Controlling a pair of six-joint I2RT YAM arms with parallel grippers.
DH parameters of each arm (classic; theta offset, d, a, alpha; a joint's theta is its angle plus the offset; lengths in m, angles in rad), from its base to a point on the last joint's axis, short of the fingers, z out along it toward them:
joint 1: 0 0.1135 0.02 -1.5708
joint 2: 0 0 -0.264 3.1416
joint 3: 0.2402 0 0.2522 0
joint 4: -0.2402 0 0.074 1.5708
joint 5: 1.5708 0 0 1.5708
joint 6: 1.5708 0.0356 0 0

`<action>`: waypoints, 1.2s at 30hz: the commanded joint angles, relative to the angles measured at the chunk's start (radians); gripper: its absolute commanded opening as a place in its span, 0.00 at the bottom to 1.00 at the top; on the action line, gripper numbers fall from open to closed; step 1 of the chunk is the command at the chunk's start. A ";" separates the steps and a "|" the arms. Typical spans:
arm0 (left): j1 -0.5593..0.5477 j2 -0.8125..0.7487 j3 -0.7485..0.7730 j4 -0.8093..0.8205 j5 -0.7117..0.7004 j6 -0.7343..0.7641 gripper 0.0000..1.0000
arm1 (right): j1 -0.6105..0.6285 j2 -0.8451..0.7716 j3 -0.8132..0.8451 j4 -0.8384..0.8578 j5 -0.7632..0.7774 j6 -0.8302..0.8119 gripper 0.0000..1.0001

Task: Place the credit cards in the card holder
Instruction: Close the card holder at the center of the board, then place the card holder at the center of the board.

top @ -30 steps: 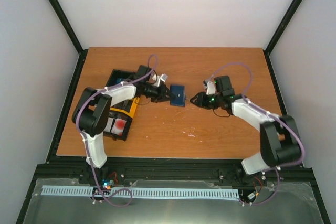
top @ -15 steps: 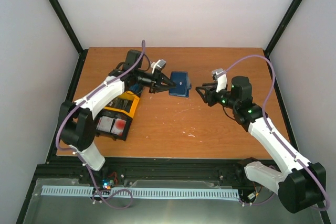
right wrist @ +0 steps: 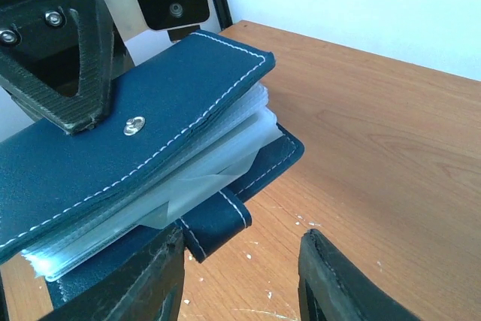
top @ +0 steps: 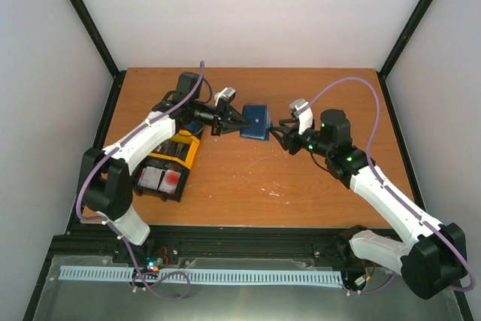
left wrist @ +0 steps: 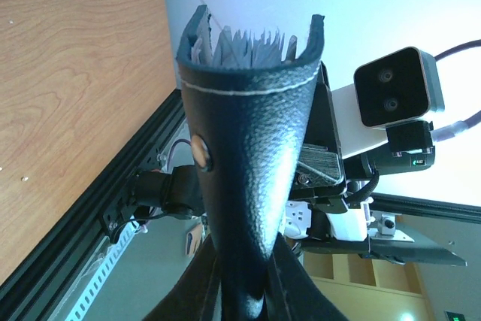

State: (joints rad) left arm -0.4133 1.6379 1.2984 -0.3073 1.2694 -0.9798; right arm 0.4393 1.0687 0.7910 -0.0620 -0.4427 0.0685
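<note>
The navy card holder [top: 255, 121] hangs above the table at the back middle. My left gripper [top: 234, 122] is shut on its left edge. In the left wrist view the holder [left wrist: 252, 148] stands out from between the fingers of my left gripper [left wrist: 248, 295], with clear sleeves at its far end. My right gripper [top: 279, 134] is open just to the right of the holder. In the right wrist view the holder [right wrist: 150, 155] gapes slightly and its snap strap [right wrist: 218, 219] hangs between the open jaws of my right gripper [right wrist: 244, 264]. A white card with a red blotch [top: 171, 179] lies in the tray.
A black-and-yellow tray [top: 180, 154] sits at the left of the wooden table [top: 316, 186], under my left arm. Black frame rails run along the table's edges. White specks mark the wood at the front middle.
My left gripper has lifted the card holder up and toward the back. My right arm has stretched out, and its open gripper has closed in on the holder's right edge.
</note>
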 commanded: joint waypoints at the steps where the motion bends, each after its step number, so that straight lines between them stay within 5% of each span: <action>1: -0.001 -0.043 -0.001 0.020 0.030 -0.009 0.01 | 0.022 0.031 0.040 0.034 0.032 -0.002 0.42; 21: -0.001 -0.111 -0.048 0.258 0.110 -0.207 0.01 | 0.162 0.134 0.048 0.118 0.240 -0.117 0.41; 25: -0.001 -0.111 -0.050 0.224 0.096 -0.173 0.01 | 0.162 0.110 0.037 0.189 0.389 -0.023 0.41; 30: -0.001 -0.090 -0.020 0.062 0.035 -0.009 0.01 | 0.149 0.118 0.056 0.048 0.625 0.195 0.36; 36: -0.018 -0.035 -0.059 -0.136 -0.176 0.236 0.01 | 0.098 0.010 -0.007 -0.114 0.588 0.481 0.48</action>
State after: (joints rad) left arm -0.4141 1.5646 1.2446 -0.2939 1.2362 -0.9436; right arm 0.5655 1.1629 0.8188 -0.0582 0.1108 0.3111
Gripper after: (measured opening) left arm 0.096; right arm 0.452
